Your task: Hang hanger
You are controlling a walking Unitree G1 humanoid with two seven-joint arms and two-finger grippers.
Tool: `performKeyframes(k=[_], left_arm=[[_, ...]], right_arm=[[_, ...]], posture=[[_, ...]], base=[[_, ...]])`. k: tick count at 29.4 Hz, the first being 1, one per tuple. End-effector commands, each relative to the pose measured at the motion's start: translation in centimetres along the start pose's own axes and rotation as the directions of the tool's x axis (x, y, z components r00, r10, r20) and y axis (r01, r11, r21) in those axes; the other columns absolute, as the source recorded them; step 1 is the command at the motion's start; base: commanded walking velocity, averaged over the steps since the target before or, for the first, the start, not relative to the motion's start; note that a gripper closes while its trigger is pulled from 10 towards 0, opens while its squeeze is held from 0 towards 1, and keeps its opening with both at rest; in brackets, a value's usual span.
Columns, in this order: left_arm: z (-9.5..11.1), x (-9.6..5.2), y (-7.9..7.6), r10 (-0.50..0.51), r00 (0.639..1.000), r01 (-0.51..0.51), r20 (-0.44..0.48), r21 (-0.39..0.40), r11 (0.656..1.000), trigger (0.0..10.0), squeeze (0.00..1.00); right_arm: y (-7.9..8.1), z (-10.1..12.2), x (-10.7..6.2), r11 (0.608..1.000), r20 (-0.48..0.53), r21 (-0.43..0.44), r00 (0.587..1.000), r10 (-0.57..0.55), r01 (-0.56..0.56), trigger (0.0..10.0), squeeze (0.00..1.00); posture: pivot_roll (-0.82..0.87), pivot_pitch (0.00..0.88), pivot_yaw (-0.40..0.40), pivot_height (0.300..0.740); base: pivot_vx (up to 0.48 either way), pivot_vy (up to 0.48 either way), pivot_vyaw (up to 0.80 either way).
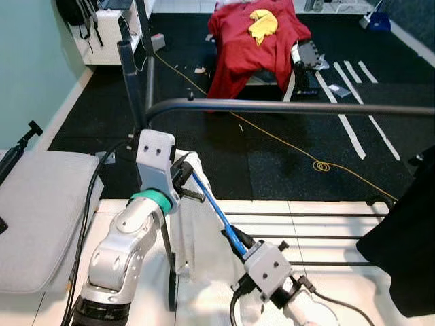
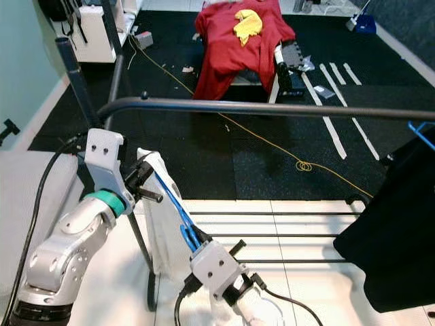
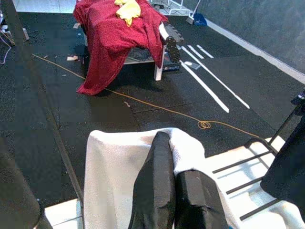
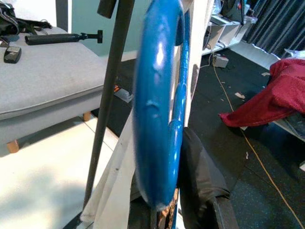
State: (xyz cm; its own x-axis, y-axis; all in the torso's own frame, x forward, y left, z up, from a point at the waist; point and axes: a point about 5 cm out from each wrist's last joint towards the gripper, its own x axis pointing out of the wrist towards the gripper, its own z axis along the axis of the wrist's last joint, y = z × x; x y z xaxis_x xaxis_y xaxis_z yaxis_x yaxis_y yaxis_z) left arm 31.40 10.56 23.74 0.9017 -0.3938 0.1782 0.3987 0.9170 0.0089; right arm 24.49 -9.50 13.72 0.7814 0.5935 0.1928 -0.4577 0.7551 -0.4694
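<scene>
Both grippers' fingers grip: left point(image 1: 183, 178) pinches white cloth point(image 3: 119, 167), right point(image 2: 197, 241) clamps blue hanger point(image 1: 216, 212).

rail point(image 1: 285, 107) crosses the view; hanger point(image 1: 216, 209) with towel point(image 1: 194, 231) below it, nearer the robot; draped chair point(image 1: 253, 41) beyond; garment point(image 1: 408, 244) hanging at rail's right end.

The floor point(image 1: 272, 170) consists of a black mat area at the far side and white tile point(image 1: 326, 204) at the near side. A yellow cord point(image 1: 285, 144) runs diagonally across the black mat and forms a small coil before reaching the tile edge. White tape strips point(image 1: 353, 129) lie on the mat toward the right edge. The garment rack base bars point(image 1: 299, 238) rest on the tile.
</scene>
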Motion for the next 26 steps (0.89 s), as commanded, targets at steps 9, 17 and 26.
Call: performKeyframes(k=[9,17,26], left_arm=[[2.5,1.9,-0.6,0.002,0.995,-0.013,0.104,0.099,0.995,10.0,0.00],[2.5,2.2,0.3,0.022,0.995,-0.042,0.094,0.221,0.974,10.0,0.00],[1.7,2.3,-0.2,-0.060,0.997,0.045,0.056,0.227,0.973,10.0,0.00]], right_arm=[[-1.7,1.7,-4.3,0.942,-0.173,-0.113,0.940,0.293,-0.315,10.0,0.00],[-0.3,1.8,-8.0,0.952,-0.234,-0.081,0.934,0.270,-0.295,10.0,0.00],[-2.3,3.6,-7.4,0.966,-0.114,-0.259,0.993,-0.036,0.006,10.0,0.00]], posture=[[-0.21,0.184,0.066,0.740],[-0.22,0.192,0.069,0.740],[-0.23,0.192,0.085,0.740]], base=[[0.000,0.000,0.00],[0.000,0.000,0.00],[0.000,0.000,0.00]])
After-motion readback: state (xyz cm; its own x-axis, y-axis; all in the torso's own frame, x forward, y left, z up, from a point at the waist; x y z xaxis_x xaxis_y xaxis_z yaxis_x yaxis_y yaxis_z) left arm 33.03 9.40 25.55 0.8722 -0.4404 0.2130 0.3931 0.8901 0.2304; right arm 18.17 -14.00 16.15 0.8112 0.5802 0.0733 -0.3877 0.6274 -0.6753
